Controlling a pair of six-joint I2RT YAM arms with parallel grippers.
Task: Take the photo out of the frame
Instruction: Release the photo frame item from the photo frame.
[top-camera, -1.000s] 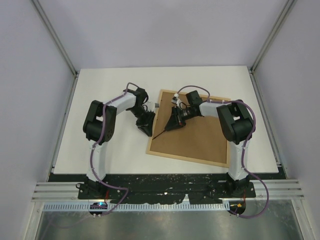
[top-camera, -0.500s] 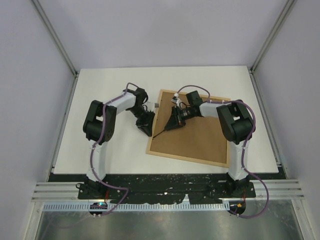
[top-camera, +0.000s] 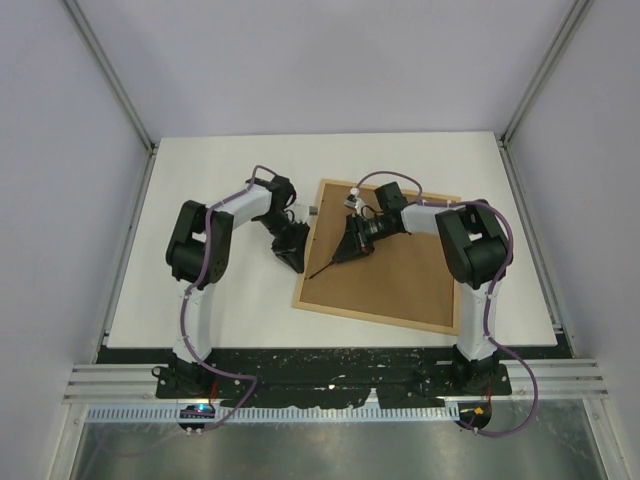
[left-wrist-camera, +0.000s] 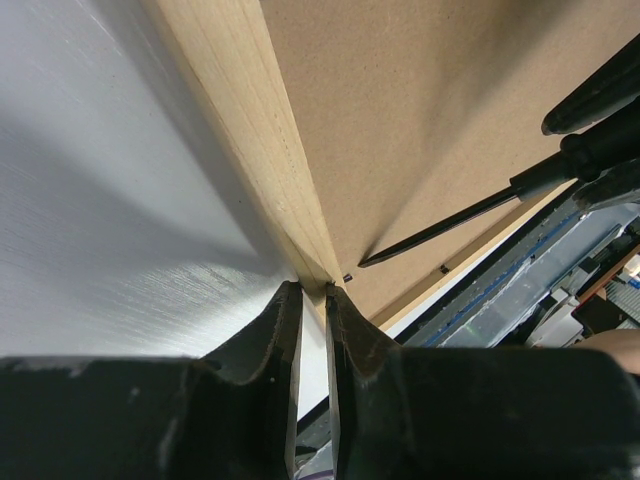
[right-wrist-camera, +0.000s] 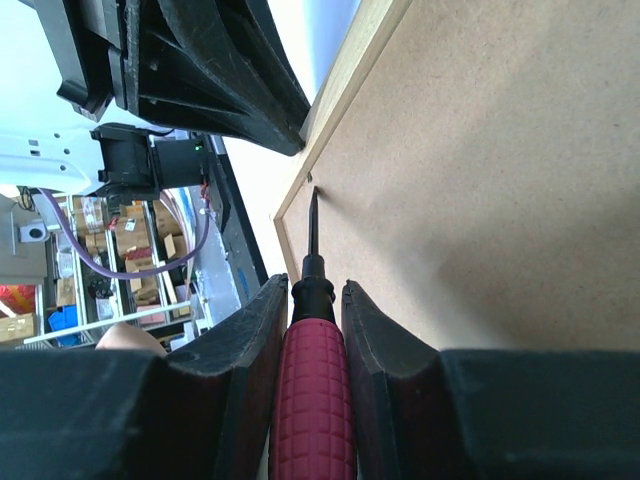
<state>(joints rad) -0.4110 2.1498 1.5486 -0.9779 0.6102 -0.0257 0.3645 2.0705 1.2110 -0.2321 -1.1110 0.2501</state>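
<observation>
On white table (top-camera: 220, 165), frame (top-camera: 400, 285) unmoved, right gripper (right-wrist-camera: 315, 289) still around screwdriver (right-wrist-camera: 312, 400)

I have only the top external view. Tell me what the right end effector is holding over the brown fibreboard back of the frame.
Observer: A screwdriver with a ribbed red handle, clamped in the right end effector.
Operator: Give me its tip.
Observer: Its tip sits beside a small dark tab, just inside the light-wood picture frame's rim.
Operator: Now the left end effector.
Observer: Its fingers are nearly together, tips against that rim.
</observation>
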